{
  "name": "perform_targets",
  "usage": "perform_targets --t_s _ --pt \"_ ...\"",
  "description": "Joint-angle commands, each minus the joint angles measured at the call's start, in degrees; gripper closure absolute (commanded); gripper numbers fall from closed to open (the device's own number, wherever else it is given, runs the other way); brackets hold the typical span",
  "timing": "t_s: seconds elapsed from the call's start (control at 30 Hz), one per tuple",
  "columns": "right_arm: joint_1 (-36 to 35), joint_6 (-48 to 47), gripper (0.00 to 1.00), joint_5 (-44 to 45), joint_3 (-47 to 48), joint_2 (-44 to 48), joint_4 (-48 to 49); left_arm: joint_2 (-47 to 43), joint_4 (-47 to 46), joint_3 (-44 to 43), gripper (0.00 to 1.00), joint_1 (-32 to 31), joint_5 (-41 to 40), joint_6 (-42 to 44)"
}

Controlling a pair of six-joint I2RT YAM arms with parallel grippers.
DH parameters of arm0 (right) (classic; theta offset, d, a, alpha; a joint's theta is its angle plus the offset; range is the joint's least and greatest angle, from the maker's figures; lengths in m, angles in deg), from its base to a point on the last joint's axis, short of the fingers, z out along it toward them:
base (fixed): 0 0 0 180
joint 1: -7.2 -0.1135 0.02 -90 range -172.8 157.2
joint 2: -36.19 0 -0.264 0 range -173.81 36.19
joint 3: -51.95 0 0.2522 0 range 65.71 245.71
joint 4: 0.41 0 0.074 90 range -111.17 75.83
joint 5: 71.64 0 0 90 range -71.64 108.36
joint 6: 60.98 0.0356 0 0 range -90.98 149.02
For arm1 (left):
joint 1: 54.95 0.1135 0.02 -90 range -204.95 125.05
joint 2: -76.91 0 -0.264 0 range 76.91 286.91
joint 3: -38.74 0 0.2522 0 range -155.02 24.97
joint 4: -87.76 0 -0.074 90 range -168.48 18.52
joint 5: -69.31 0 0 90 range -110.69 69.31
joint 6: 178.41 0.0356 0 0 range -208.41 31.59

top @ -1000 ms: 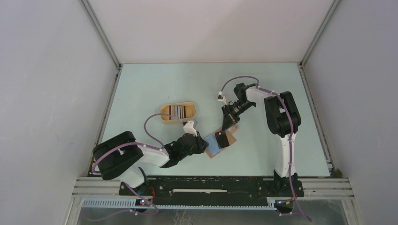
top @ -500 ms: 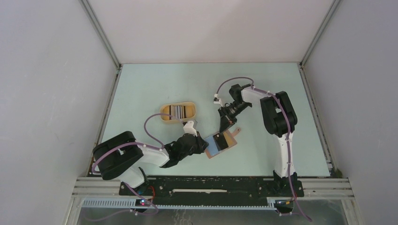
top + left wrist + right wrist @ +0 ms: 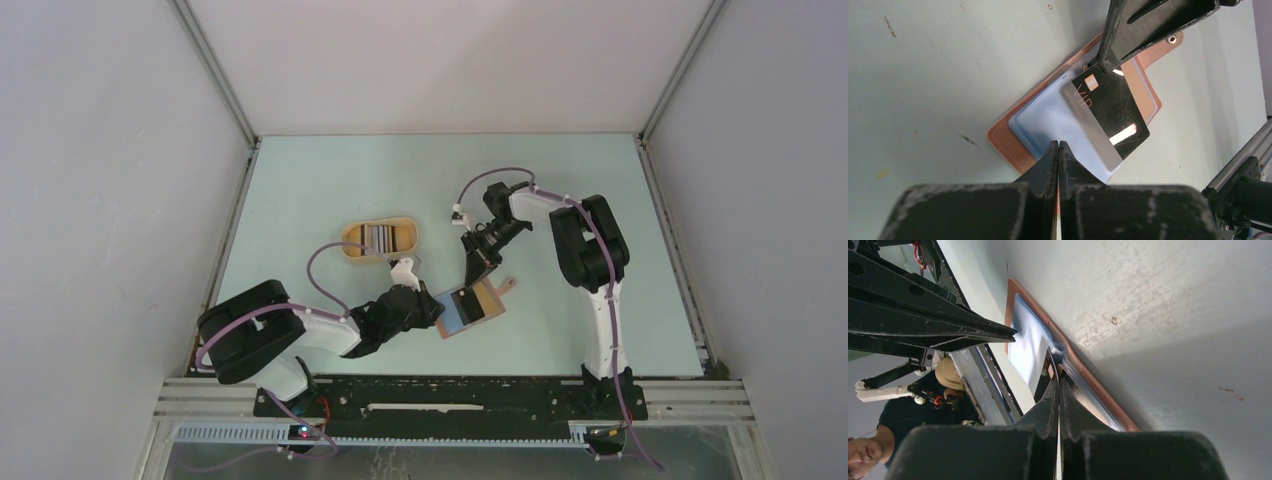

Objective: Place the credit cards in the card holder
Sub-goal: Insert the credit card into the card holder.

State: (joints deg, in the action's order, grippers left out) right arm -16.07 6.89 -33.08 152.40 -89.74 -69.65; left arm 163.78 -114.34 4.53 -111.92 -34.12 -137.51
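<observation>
The reddish-brown card holder (image 3: 482, 305) lies open on the table, blue-grey inside up; it also shows in the left wrist view (image 3: 1004, 141) and the right wrist view (image 3: 1083, 371). My left gripper (image 3: 437, 312) is shut on its near-left edge (image 3: 1058, 146). A black credit card marked VIP (image 3: 1113, 112) lies slanted over the blue-grey sleeves, its lower-left edge seemingly under a clear sleeve. My right gripper (image 3: 472, 276) is shut on that card's far corner (image 3: 1058, 382); its fingers (image 3: 1128, 35) show in the left wrist view. More credit cards (image 3: 380, 237) stand in the yellow tray.
The yellow oval tray (image 3: 352, 249) sits on the table behind the left gripper, left of the right gripper. The holder's snap tab (image 3: 508, 286) points right. Metal rails run along the table's near edge (image 3: 450, 385). Grey walls enclose the table.
My right gripper has moved slightly with the black card. The card holder has turned slightly, its tab moving down and right. The left gripper has stayed put.
</observation>
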Motion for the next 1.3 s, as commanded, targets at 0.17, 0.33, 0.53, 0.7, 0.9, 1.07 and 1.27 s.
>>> perform_targets --t_s 0.17,0.33,0.53,0.7,0.9,1.07,1.27 --pt "-2.13 1.68 1.0 0.04 1.67 -2.0 1.49 -0.78 0.2 -2.18 0.99 -0.42 0.1 0.89" --pt "-1.43 0.26 0.83 0.24 1.66 -0.09 0.86 -2.08 -0.37 -1.74 0.95 -0.42 0.85 1.58" --pt "-0.73 -0.6 0.66 1.61 0.94 2.71 1.22 -4.7 -0.62 -1.02 0.9 -0.42 2.06 2.42" --pt "-0.9 -1.15 0.61 3.4 0.39 4.5 1.98 -5.32 -0.93 -0.47 0.87 -0.42 2.81 2.61" --pt "-1.01 -2.28 0.57 7.14 -0.43 7.93 2.85 -6.88 -3.07 1.53 0.87 -0.42 4.14 3.34" --pt "-1.43 -5.89 0.65 9.89 -3.0 13.06 4.09 -8.73 -3.17 3.13 0.87 -0.47 3.51 3.36" --pt "-4.74 -10.05 0.85 18.37 -5.94 16.91 3.82 -9.7 -1.68 4.31 0.94 -0.43 2.14 1.64"
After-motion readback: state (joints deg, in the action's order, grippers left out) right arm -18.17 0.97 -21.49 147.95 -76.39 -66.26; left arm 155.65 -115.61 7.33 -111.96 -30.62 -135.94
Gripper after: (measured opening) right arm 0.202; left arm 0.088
